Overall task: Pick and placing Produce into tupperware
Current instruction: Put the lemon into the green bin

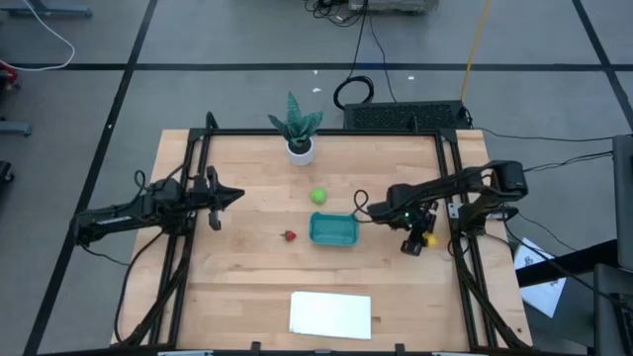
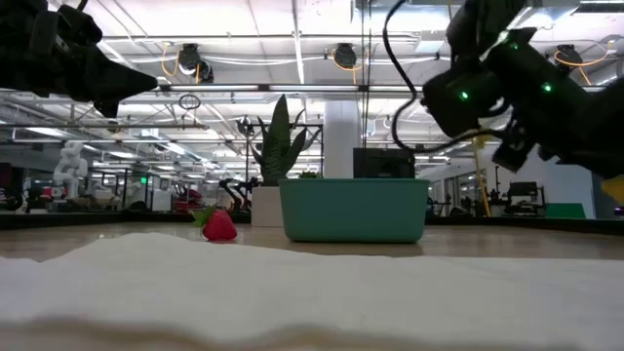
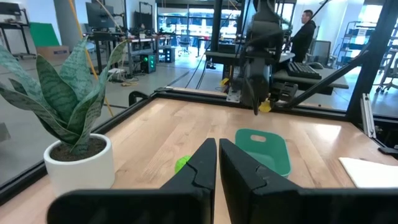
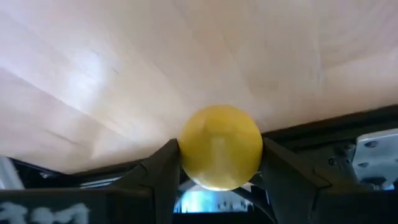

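My right gripper is shut on the yellow lemon, right of the teal tupperware and near the table's right rail. The lemon also shows in the high view. The lime-green ball lies on the table just behind the tupperware. The red strawberry lies on the table left of it, and shows in the low view. My left gripper is shut and empty above the table's left part. My right gripper pinches the lemon's two opposite sides between its two fingers. The fingers point down at the table. The lemon is lifted clear of the wood.
A potted plant in a white pot stands at the far middle. A flat white sheet lies near the front edge. Black frame rails run along the table's sides. A person stands beyond the table.
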You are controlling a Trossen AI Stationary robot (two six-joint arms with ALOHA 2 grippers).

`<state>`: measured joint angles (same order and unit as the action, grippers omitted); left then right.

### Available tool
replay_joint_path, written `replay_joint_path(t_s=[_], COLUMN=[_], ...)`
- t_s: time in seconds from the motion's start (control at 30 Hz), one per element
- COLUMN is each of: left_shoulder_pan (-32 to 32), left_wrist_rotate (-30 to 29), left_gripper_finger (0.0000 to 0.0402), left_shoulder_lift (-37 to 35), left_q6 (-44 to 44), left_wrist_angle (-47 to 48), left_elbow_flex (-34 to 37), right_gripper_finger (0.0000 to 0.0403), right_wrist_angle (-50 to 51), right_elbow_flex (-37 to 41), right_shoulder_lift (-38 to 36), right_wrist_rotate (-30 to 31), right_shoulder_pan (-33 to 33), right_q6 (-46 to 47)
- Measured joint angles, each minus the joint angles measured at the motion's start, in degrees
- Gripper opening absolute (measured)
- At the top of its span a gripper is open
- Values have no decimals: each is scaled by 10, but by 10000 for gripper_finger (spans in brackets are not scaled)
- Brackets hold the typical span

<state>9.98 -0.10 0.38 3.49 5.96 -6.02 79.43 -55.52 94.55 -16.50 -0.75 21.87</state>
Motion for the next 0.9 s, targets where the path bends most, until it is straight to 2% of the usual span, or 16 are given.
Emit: replay_joint_path(t_s=[0.3,0.67,0.9], left_shoulder_pan=[0,0,0], left_wrist_rotate=[0,0,0], left_gripper_finger=[21,21,21], left_shoulder_lift=[0,0,0], left_q6=[-6,-32,-32], left_wrist_angle=[3,3,-5], left_elbow_flex=[0,0,0], right_gripper_finger=[183,183,185], right_wrist_angle=[-45,-31,-24], right_elbow_flex=[-44,-55,-118], right_shoulder_lift=[-3,-3,-3], right_wrist_rotate=[17,30,30], right_shoulder_pan=[0,0,-4], right_q6=[-1,-23,-46])
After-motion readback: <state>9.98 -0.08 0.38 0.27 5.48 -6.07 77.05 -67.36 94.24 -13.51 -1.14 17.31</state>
